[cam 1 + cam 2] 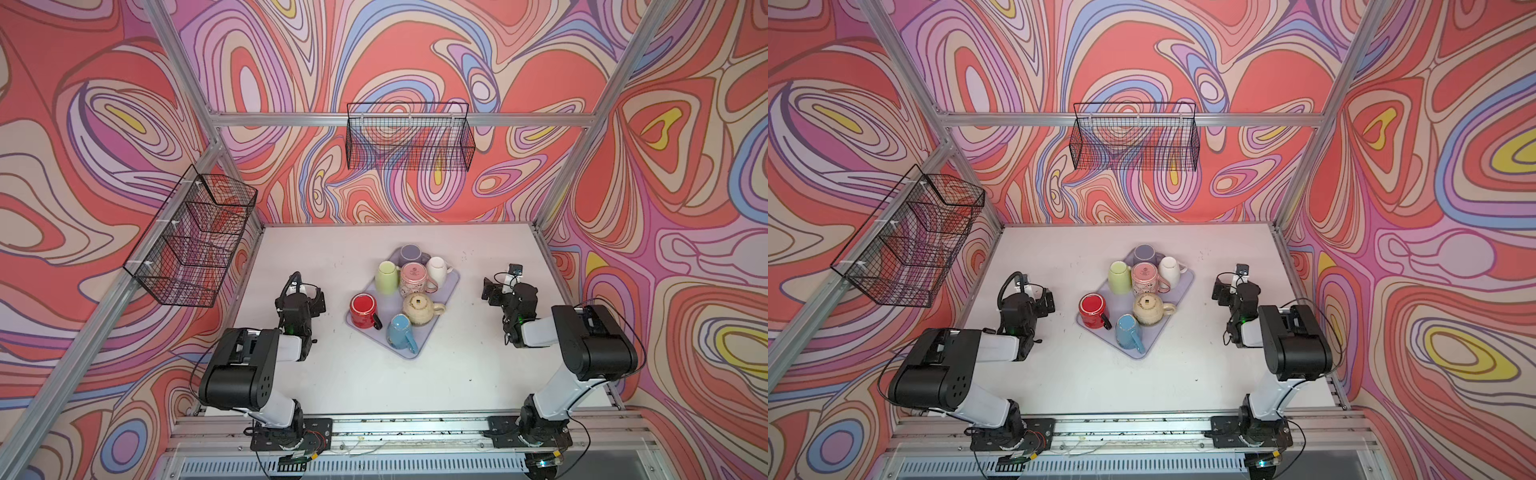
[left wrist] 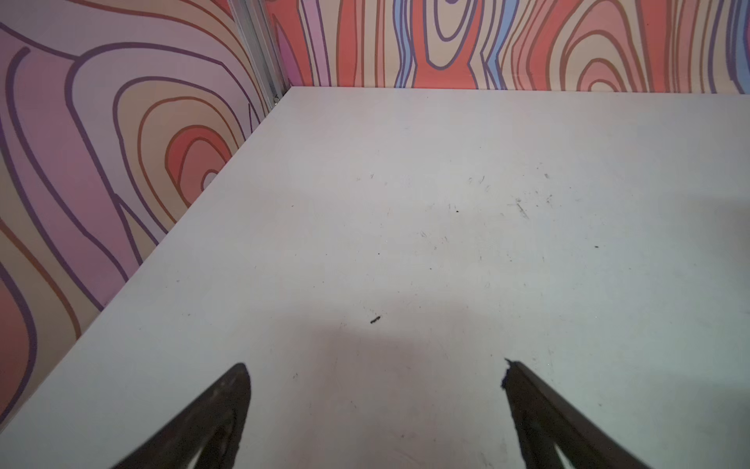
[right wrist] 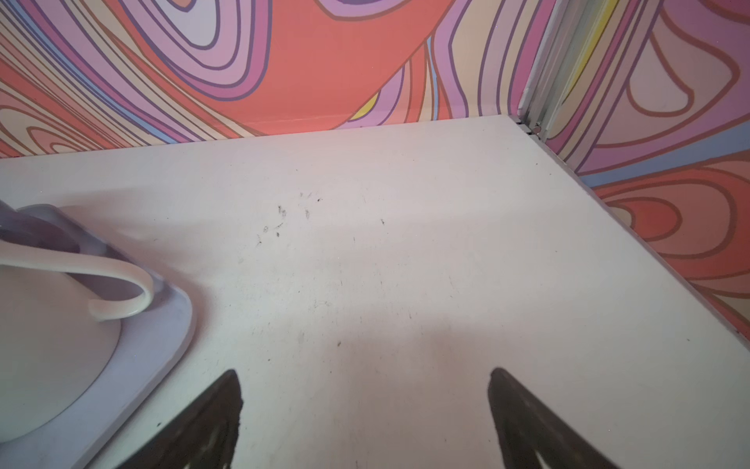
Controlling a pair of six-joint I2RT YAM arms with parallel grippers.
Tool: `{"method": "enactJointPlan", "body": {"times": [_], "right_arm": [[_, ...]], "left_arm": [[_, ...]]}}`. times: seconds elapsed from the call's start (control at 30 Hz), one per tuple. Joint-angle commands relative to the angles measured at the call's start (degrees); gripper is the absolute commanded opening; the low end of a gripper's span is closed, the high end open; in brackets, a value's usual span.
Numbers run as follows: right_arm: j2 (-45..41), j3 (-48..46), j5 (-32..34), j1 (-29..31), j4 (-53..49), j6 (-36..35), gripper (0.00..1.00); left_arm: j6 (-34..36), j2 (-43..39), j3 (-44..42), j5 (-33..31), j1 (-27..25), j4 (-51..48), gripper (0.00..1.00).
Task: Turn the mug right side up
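Note:
Several mugs stand upside down on a lilac tray [image 1: 446, 286] mid-table: red [image 1: 363, 310], blue [image 1: 400, 331], green [image 1: 386, 277], pink [image 1: 415, 279], white [image 1: 437, 270] and purple [image 1: 410, 254]. They show in both top views, e.g. the red mug [image 1: 1093, 311]. My left gripper [image 1: 316, 300] is open over bare table left of the tray, empty in the left wrist view [image 2: 375, 363]. My right gripper [image 1: 491, 292] is open right of the tray. The right wrist view shows it [image 3: 365, 370] empty, with the white mug [image 3: 44, 345] and tray corner [image 3: 170, 337] beside it.
A beige mug [image 1: 419, 308] sits on the tray among the other mugs. Wire baskets hang on the left wall [image 1: 195, 237] and the back wall [image 1: 409, 137]. Patterned walls and aluminium posts close in the table [image 1: 374, 374] on three sides.

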Motion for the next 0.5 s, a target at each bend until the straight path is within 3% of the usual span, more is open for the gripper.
{"method": "enactJointPlan", "body": {"times": [0.0,0.47], "right_arm": [[-0.17,0.63,-0.09,0.23,0.91,-0.37,0.98],[-0.08,0.71,-0.25,0.18,0.82,-0.32,0.98]], "left_arm": [[0.57,-0.12,0.56,0.07,-0.22,1.56,1.00],[0.60,-0.11,0.55,0.13,-0.22,1.59,1.00]]}}
